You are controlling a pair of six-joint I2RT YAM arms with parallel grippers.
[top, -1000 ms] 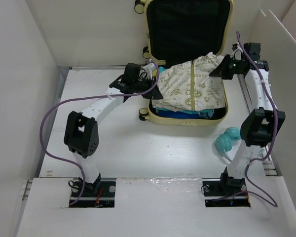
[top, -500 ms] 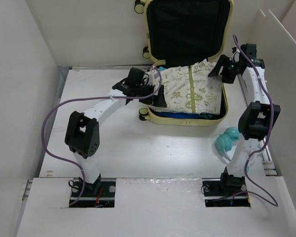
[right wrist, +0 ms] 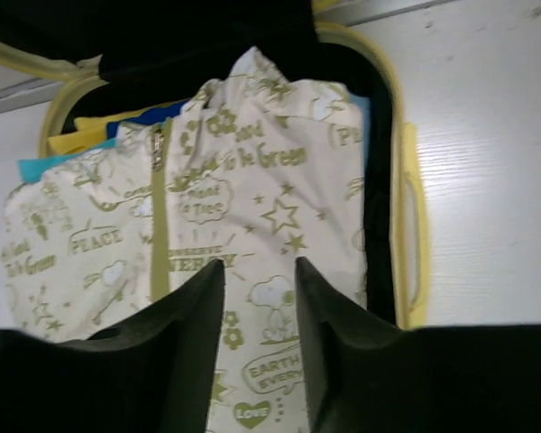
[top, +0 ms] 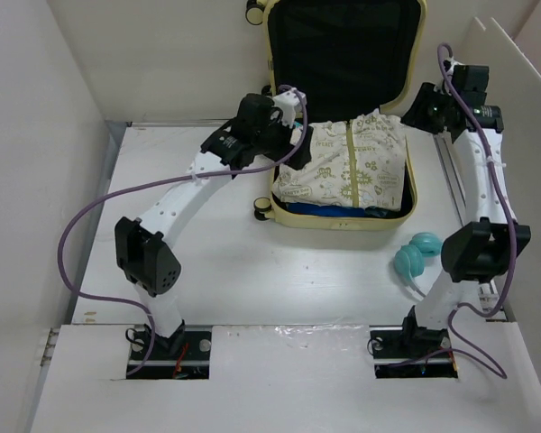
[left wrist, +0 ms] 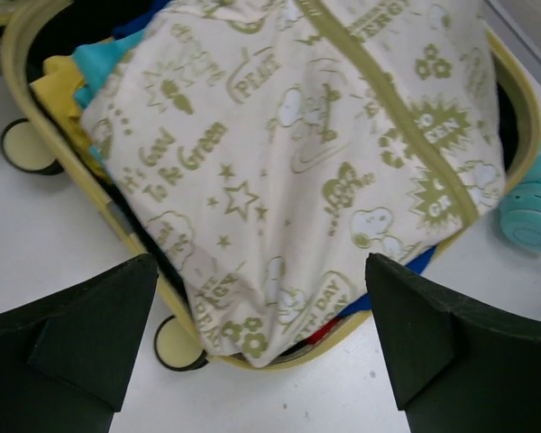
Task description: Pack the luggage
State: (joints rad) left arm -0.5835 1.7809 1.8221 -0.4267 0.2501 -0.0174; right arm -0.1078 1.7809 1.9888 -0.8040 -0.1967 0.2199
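The luggage (top: pixel 343 223) lies open at the back of the surface (top: pixel 207 262) so clothes go in. A jacket (top: pixel 347 167) rests on top. The left pincer (left wrist: pixel 257 280) is spread, empty; the right pincer (right wrist: pixel 260 275) half spread, probably empty.

only readable stuff is the green print on the cream jacket (left wrist: pixel 288 153); just ahead of the left gripper (left wrist: pixel 260 262) it says "Good To Be Green" and, further out, "PEACE"; ahead of the right gripper (right wrist: pixel 260 271) "Good To Be Green", "PEACE" off to its left; between its fingers, "EARTH" and "LOVE"
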